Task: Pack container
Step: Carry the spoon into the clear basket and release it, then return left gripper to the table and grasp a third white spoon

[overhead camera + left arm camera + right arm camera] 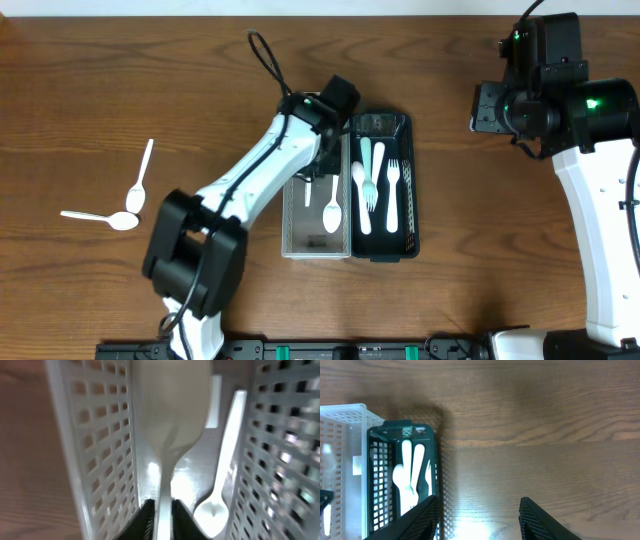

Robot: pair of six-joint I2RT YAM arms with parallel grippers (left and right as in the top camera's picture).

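Observation:
My left gripper point(318, 168) is lowered into the white mesh basket point(293, 222) and is shut on the handle of a white plastic spoon point(170, 405). A second white spoon point(332, 210) lies on that basket's floor, and it also shows in the left wrist view point(222, 470). The dark green basket point(405, 130) beside it holds white and mint-green forks and a spoon point(378, 185). Two white spoons point(140, 185) lie loose on the table at the far left. My right gripper point(477, 501) is open and empty above bare wood, to the right of the dark basket point(434, 460).
The two baskets stand side by side at the table's middle. The white basket's mesh walls point(100, 445) close in on both sides of my left gripper. The right arm's body point(590, 130) stands at the right edge.

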